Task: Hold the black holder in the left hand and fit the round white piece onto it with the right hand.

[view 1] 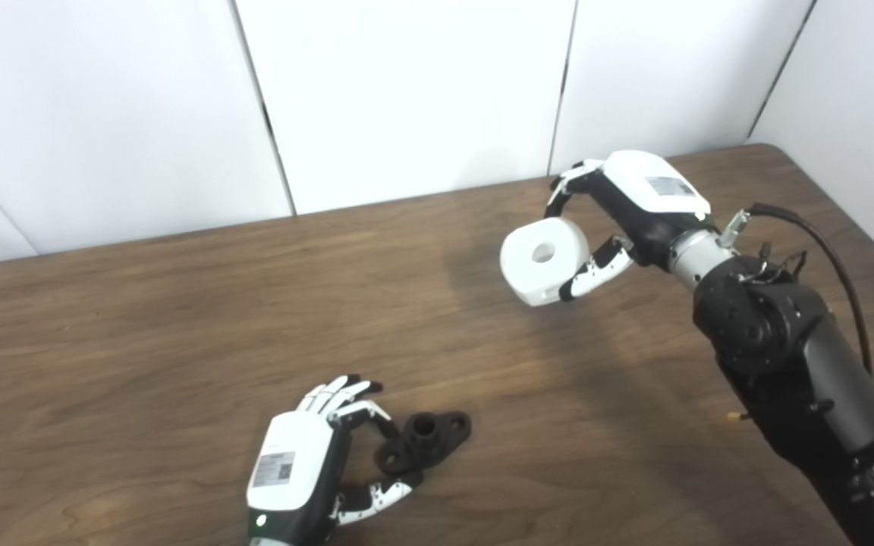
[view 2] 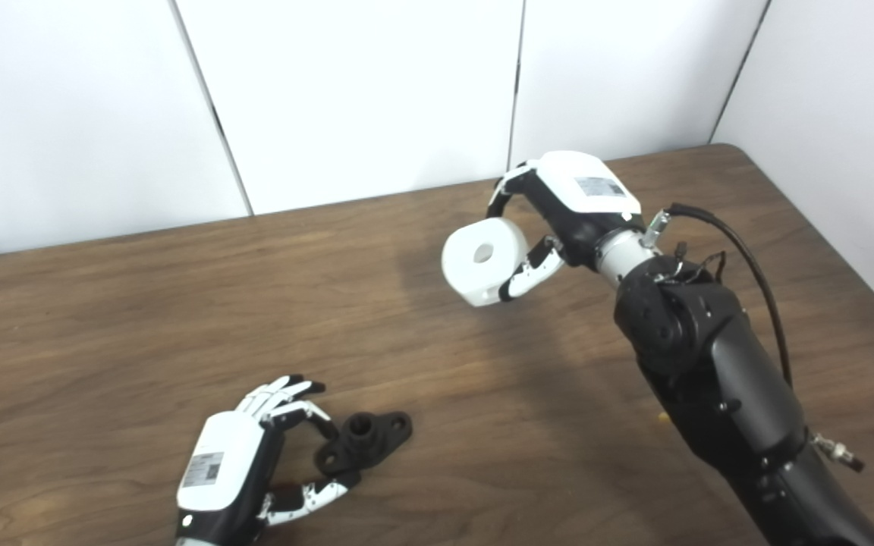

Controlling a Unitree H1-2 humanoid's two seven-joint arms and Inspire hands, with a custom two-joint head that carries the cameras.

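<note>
My right hand (view 1: 623, 220) has the round white piece (view 1: 545, 260) clamped between its fingers (view 1: 596, 271) and thumb, lifted clear of the worktop (view 1: 179, 318) at about two o'clock in my view, its centre hole facing up and toward me. The black holder (view 1: 423, 441) is held in my left hand just above the worktop at about six o'clock, stub pointing up, well apart from the white piece.

My left hand (view 1: 308, 462) sits just beside the holder at its nine o'clock side, fingers (view 1: 365, 413) curled partway around it with the index finger and thumb closed on the near flange end. They look clamped rather than spread, so I judge it has gripped.

The step in hand, as I read it, is bringing the white piece to the holder. I want the left fingers to stay closed on the flange edges, not over the stub, so the top stays free for the white piece. I would hold it just clear of the wood and keep the stub upright and turned toward the right hand.

I would bring the right hand across toward seven o'clock, tip the piece so its hole faces down onto the stub, line up the axes before lowering, and press gently; a skewed approach would likely jam or knock the holder loose.
</note>
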